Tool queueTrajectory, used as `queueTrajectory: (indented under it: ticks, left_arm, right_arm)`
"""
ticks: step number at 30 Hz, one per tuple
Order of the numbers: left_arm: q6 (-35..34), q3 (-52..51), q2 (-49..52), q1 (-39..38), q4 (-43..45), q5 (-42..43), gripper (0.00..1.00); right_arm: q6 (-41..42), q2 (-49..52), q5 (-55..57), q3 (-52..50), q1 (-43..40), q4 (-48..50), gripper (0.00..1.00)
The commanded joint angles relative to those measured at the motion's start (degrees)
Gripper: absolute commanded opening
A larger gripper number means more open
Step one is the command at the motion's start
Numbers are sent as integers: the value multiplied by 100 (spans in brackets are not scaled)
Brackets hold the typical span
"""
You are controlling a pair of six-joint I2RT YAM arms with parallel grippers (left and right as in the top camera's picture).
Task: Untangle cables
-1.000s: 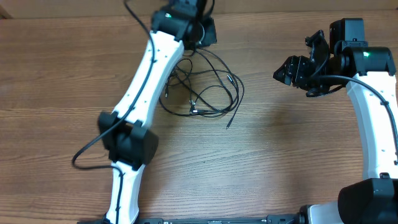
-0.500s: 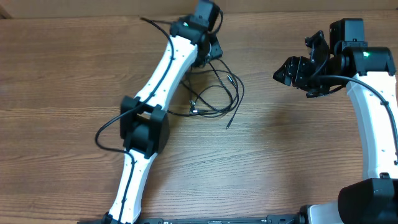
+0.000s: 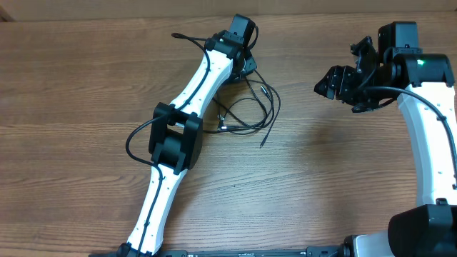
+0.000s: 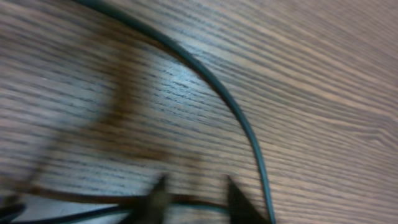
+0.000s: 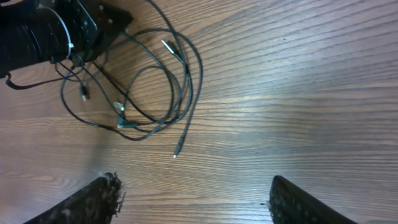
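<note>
Wood-grain table (image 3: 321,185) fills every view. The cables (image 3: 251,107) sit in a loose tangle just 12 o'clock of centre. The left arm (image 3: 196,89) lies over their 9 o'clock side and hides some loops. Left gripper (image 4: 198,200) is at the tangle's 11 o'clock edge, too blurry to call. Right gripper (image 5: 196,202) is off at 3 o'clock, jaws wide, holding nothing.

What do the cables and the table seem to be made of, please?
The cables look like thin black rubber or plastic cords, bending in loose loops, with small shiny, probably metal tips. The table looks like wood or laminate: brown grain, soft sheen.
</note>
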Motion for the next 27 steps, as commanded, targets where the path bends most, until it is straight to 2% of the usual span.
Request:
queueTrajectory:
  ticks: [1,5,10,15,21,27]
  left_arm:
    - [20,24,-2,-52,133,-48,4]
    - [227,24,-286,-52,129,-4,4]
    - [1296,24,-1060,-50,-13,632,4]
    - [2247,24,-2343,-50,-546,1305,4]
    - [2527,24,-3823,-46,-776,1681,4]
    - [2500,24,-4913,4,-557,1952,4]
  right_arm:
    - [-50,-63,203,52,9,0,77]
    - [-50,-59,203,52,9,20,77]
    - [-48,-37,201,52,11,17,77]
    - [-48,-33,173,52,11,20,77]
    - [-87,-33,-293,52,9,24,75]
    - [-654,-131,-1519,66,9,70,73]
